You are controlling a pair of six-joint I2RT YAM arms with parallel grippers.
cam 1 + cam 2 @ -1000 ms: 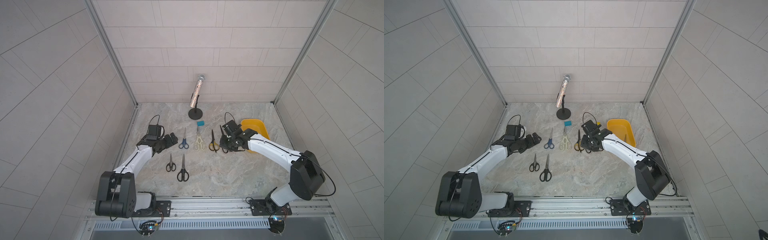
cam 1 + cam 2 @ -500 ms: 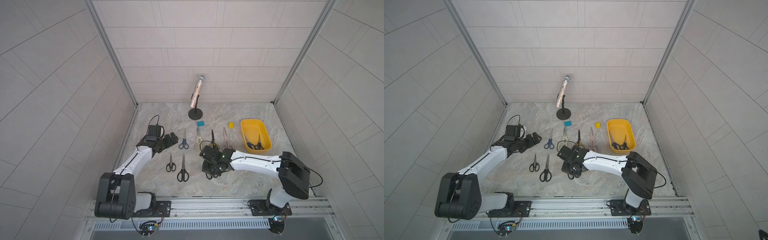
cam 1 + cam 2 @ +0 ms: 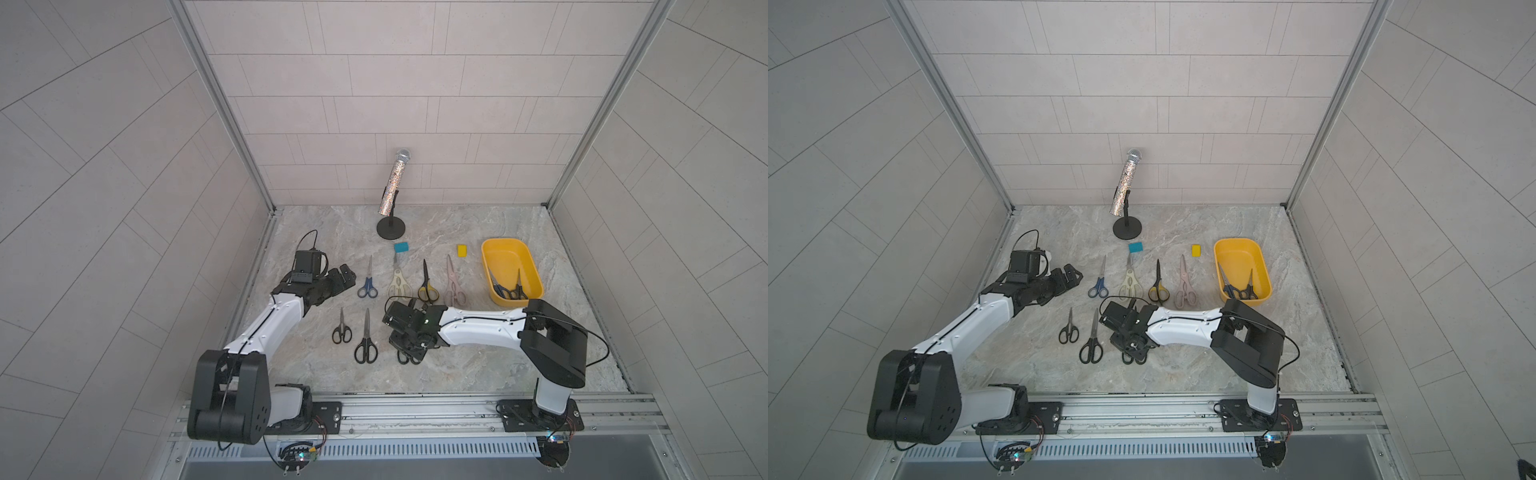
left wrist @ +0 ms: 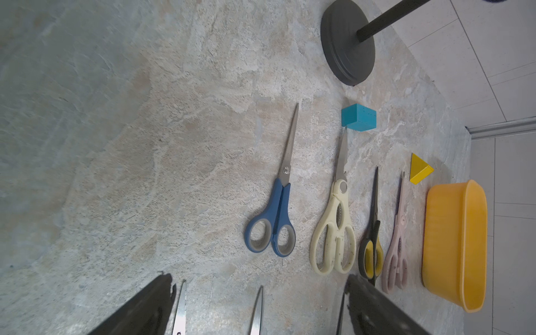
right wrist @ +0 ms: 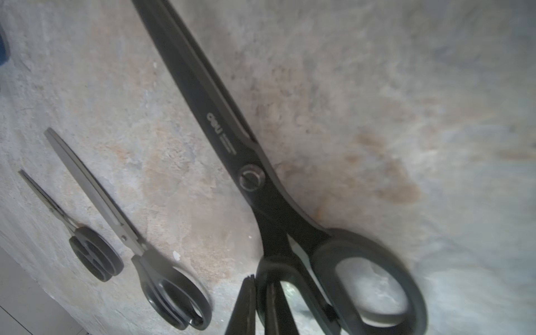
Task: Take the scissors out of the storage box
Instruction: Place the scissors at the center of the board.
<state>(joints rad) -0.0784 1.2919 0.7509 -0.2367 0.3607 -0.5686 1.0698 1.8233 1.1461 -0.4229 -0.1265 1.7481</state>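
Table (image 3: 457, 374) scene, left to right. Left arm (image 3: 274, 320): the left jaws stand spread wide, grasping nothing, just left of the far row. Far row, four pairs side by side, blades pointing away: blue-handled scissors (image 3: 367, 283), cream scissors (image 3: 398, 283), black-and-yellow scissors (image 3: 427, 287), pale pink scissors (image 3: 454, 289). A teal block (image 3: 401, 247) sits at the cream pair's tip; a yellow wedge block (image 3: 462, 250) lies just beyond the pink pair's tip. Behind them a glittered microphone (image 3: 395, 183) is held by a round-based stand (image 3: 390, 228). Near row: small black scissors (image 3: 341, 330), then long black scissors (image 3: 365, 345), both flat on the table. Right of these, the right jaws are clenched on one handle loop of the all-black scissors (image 5: 252, 177), whose loops show on the near side of the wrist in both top views; whether this pair touches the table cannot be told. Far right: the storage box (image 3: 505, 259), a yellow tub, holds two pairs at its near end, dark-handled scissors (image 3: 500, 290) and slim black scissors (image 3: 518, 286), well apart from the right jaws.
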